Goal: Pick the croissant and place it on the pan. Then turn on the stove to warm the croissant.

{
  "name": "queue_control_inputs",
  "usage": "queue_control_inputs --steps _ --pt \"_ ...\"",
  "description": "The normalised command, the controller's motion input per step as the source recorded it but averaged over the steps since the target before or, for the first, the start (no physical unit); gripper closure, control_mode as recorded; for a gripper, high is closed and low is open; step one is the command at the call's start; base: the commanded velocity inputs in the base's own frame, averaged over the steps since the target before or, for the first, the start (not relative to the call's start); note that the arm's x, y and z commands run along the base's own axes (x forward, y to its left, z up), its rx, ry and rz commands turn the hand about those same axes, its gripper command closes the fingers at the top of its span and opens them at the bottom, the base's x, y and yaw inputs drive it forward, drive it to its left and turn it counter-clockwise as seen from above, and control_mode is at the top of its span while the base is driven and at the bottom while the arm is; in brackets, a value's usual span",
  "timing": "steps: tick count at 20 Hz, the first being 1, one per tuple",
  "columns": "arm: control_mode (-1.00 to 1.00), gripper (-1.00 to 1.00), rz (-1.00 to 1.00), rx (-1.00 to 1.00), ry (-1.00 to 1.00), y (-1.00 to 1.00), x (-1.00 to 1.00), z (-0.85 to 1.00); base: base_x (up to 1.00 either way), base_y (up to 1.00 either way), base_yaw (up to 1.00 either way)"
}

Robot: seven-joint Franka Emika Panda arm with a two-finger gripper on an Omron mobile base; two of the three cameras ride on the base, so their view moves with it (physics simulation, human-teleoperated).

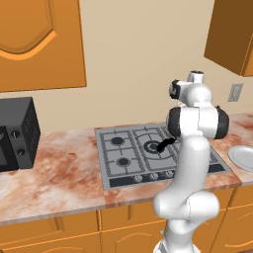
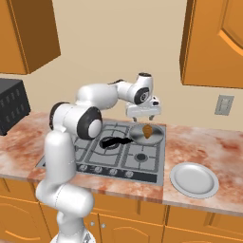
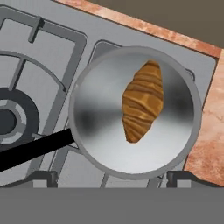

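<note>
The brown ridged croissant (image 3: 142,101) was seen lying in the round grey metal pan (image 3: 96,127) for warming, w/ gripper (image 2: 143,114) fingers wide apart, holding nothing.

A plain beige wall (image 1: 138,59) backs a reddish-brown mottled stone countertop (image 1: 59,173). Orange wooden upper cabinets (image 1: 39,44) hang on the wall; matching base cabinets (image 2: 199,223) stand below. A grey wall socket plate (image 2: 223,105) sits at right. A black boxy microwave (image 1: 17,133) rests at left.
</note>
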Motion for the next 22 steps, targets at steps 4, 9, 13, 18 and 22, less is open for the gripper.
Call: queue_control_inputs --steps 4,9,13,18,22 --pt "-1.00 -1.00 0.00 0.00 -0.01 0.14 -0.39 0.39 0.00 0.00 0.00" --pt "-1.00 -1.00 0.00 0.00 0.00 0.01 -0.42 0.25 0.00 0.00 0.00" --pt "-1.00 -1.00 0.00 0.00 0.00 0.01 -0.49 0.13 0.00 0.00 0.00" --pt "-1.00 -1.00 0.00 0.00 0.00 0.03 -0.50 0.12 0.00 0.00 0.00" --pt "-1.00 -1.00 0.00 0.00 0.02 0.12 -0.43 0.01 0.00 0.00 0.00"
